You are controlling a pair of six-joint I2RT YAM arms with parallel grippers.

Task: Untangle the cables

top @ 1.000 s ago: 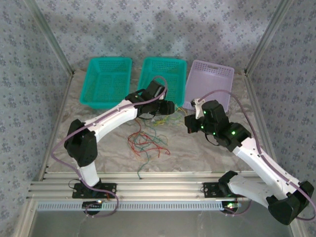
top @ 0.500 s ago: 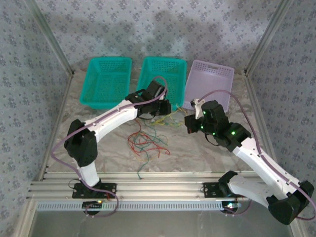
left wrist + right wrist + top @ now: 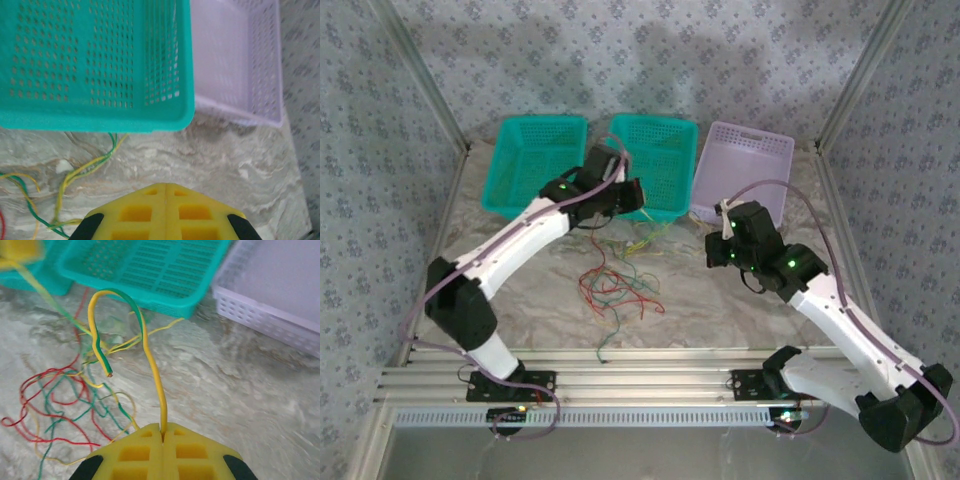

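The right gripper (image 3: 163, 432) is pressing its yellow fingers (image 3: 130, 455) fully together. A yellow-green cable (image 3: 162, 410) is rising out of the seam between them, arching over and ending in a cut tip that is hanging free above the table (image 3: 240, 390).

The left gripper (image 3: 165, 186) is also pinching shut, with no gap showing. Nothing is showing at its seam in its own camera, but in the right wrist view a blurred pale strand (image 3: 55, 299) is slanting up to those fingers, so they seem to be gripping it. In the top view this gripper is hanging at the near wall of the middle teal basket (image 3: 650, 121).

The rest of the cables (image 3: 618, 290) are lying in a loose tangle of red, green and yellow around the middle of the table. The tangle is sitting between the two arms, with one green end trailing toward the near edge. A few yellow and green strands are reaching from it toward the middle basket's near wall.

A second teal basket (image 3: 540, 122) is sitting by the far left corner, and a lilac basket (image 3: 745, 135) is standing just right of the middle one
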